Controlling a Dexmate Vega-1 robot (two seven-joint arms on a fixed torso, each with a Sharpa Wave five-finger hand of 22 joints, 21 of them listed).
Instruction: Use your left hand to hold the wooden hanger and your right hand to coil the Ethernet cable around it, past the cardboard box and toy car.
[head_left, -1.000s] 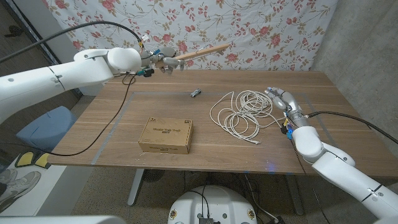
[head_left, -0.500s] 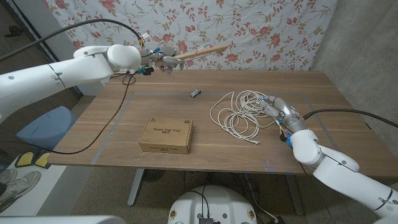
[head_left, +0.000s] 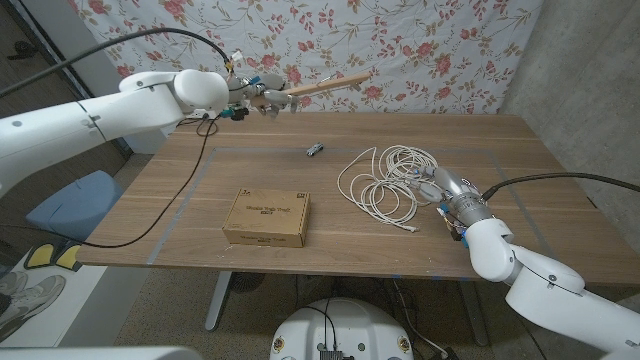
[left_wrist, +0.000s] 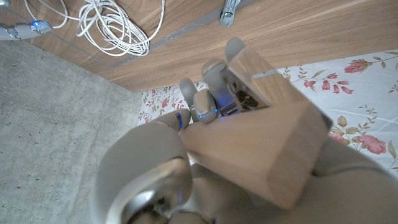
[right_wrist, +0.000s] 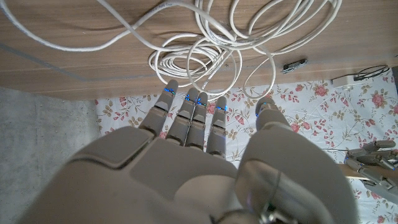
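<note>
My left hand (head_left: 260, 96) grips the thick end of the wooden hanger (head_left: 322, 85) and holds it high above the table's far edge; the wood (left_wrist: 261, 137) lies across its fingers (left_wrist: 205, 99). The white Ethernet cable (head_left: 388, 180) lies in loose loops right of centre, also seen from both wrists (left_wrist: 112, 25) (right_wrist: 205, 43). My right hand (head_left: 451, 188) is at the pile's right side, its fingers (right_wrist: 196, 118) stretched out and apart toward the loops, holding nothing. The cardboard box (head_left: 266, 218) sits near the front. The small toy car (head_left: 314, 150) (left_wrist: 230, 11) (right_wrist: 294, 64) lies behind it.
A flowered curtain (head_left: 430, 40) hangs behind the table. The table's right edge (head_left: 560, 180) runs close to my right arm. A black cable (head_left: 150, 230) from my left arm drapes over the table's left part. A blue stool (head_left: 70, 200) stands at the left.
My right hand has slid back along the cable pile's right side toward the table's near edge. The left hand and hanger have stayed put.
</note>
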